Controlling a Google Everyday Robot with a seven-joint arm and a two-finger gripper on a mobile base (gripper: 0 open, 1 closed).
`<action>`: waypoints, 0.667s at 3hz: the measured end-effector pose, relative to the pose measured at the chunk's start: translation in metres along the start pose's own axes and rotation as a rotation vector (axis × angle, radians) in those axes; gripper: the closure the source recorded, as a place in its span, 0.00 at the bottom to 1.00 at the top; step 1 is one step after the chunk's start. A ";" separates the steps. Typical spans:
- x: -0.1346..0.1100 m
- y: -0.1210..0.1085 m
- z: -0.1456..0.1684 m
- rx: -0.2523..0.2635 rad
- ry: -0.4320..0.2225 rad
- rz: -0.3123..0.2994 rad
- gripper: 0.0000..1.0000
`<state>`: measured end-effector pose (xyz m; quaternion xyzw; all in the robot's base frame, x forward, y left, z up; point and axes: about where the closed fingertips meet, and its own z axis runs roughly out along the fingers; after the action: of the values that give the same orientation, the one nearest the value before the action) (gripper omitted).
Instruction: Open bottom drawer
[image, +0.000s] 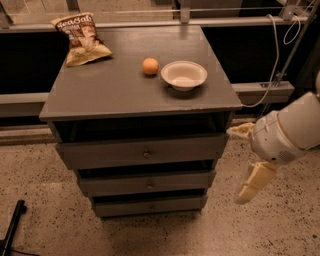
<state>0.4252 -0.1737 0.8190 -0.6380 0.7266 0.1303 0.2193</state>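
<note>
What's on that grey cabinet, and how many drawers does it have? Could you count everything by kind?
Chip bag: 1
Orange: 1
White bowl: 1
Grey drawers: 3 (top drawer, middle drawer, bottom drawer)
Total: 6, not counting the gripper, which hangs right of the cabinet, apart from it.

Dim and brownish all over. In the middle, a grey cabinet (115, 92) with a flat top. Under the cabinet and all around it, a speckled stone floor (45, 175). Behind the cabinet, dark panels (25, 62) with a grey ledge (20, 97) running left and right. Above the panels, a pale rail (125, 22). Behind the cabinet to the right, a white cable (274, 55) hanging down. Left of the cabinet, low on the floor, a thin black pole (12, 225). Right of the cabinet, down low, a pale gripper (256, 177).
</note>
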 end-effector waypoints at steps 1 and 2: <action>0.003 -0.003 0.008 0.046 -0.103 0.003 0.00; -0.002 0.006 0.017 0.041 -0.125 -0.009 0.00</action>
<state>0.4226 -0.1631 0.8043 -0.6274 0.7109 0.1541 0.2779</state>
